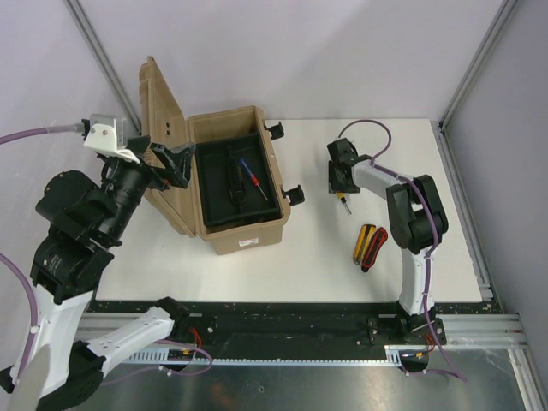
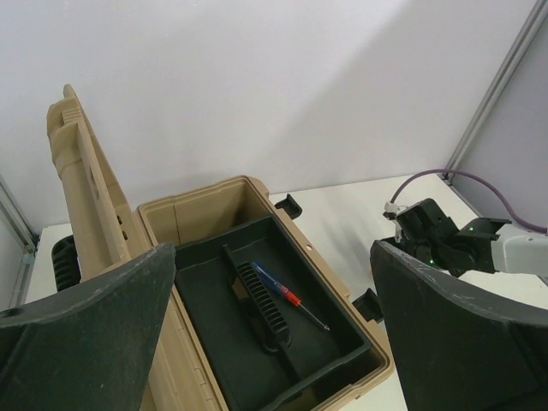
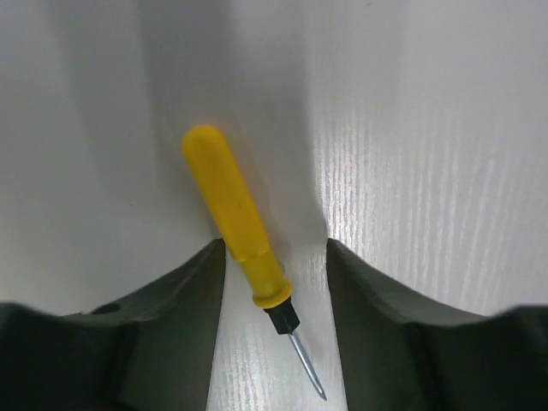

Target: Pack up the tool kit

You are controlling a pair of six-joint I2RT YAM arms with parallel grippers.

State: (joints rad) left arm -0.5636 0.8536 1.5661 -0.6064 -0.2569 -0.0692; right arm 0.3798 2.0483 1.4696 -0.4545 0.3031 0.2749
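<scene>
White table [image 1: 308, 257]; right claw [image 3: 274, 247] straddles yellow screwdriver [image 3: 229, 205]; toolbox [image 1: 240, 235] open.

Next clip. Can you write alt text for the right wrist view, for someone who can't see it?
A yellow-handled screwdriver lies on the white table between the two dark fingers of the open right hand, which flank the lower end of its handle. Its thin metal shaft points toward the bottom of the frame.

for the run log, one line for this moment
toolbox open | right claw open around yellow screwdriver | left claw open by lid
</scene>
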